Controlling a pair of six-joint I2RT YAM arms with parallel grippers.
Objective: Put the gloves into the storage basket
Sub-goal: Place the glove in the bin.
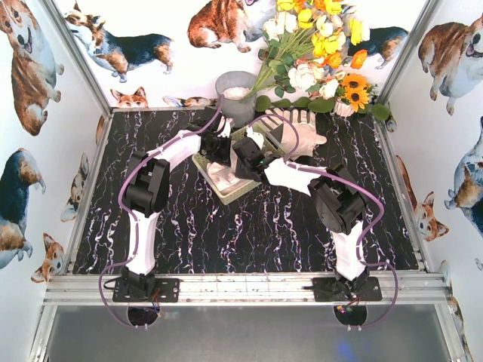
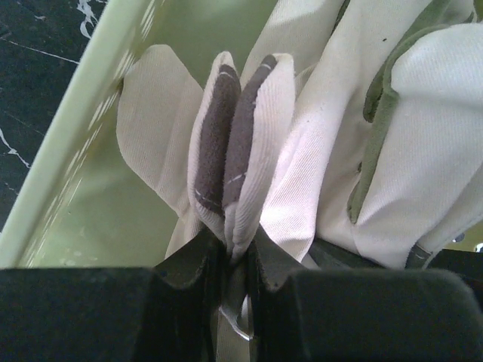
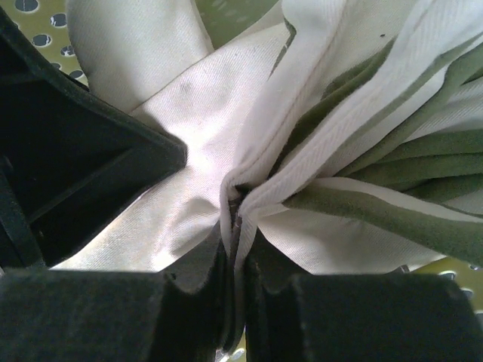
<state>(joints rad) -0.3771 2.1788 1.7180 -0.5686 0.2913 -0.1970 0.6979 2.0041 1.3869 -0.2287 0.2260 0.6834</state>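
From above, both wrists crowd over the storage basket [image 1: 205,167], which sits just toward 12 o'clock of the middle of the bench [image 1: 189,241]. The left end effector [image 1: 221,151] and right end effector [image 1: 249,156] are mostly buried there under their own housings, and their fingertips cannot be made out. Only the wrist cameras settle the grips. The left end effector [image 2: 234,253] is pinched tight on the folded edge of a grey-patched glove [image 2: 241,143], which stands upright inside the storage basket [image 2: 68,151]. The right end effector [image 3: 235,234] is clamped on a bunched pleat of a green-edged glove [image 3: 355,196] over the basket's perforated floor. How many gloves make up the heap is hard to tell, since the folds overlap and run off both close frames. The overhead view alone shows another cream glove [image 1: 302,130] spread at 2 o'clock from the basket, its near side hidden by the right arm [image 1: 332,196]. It also shows a grey bucket [image 1: 236,94] and flowers [image 1: 317,45] at the bench's 12 o'clock edge
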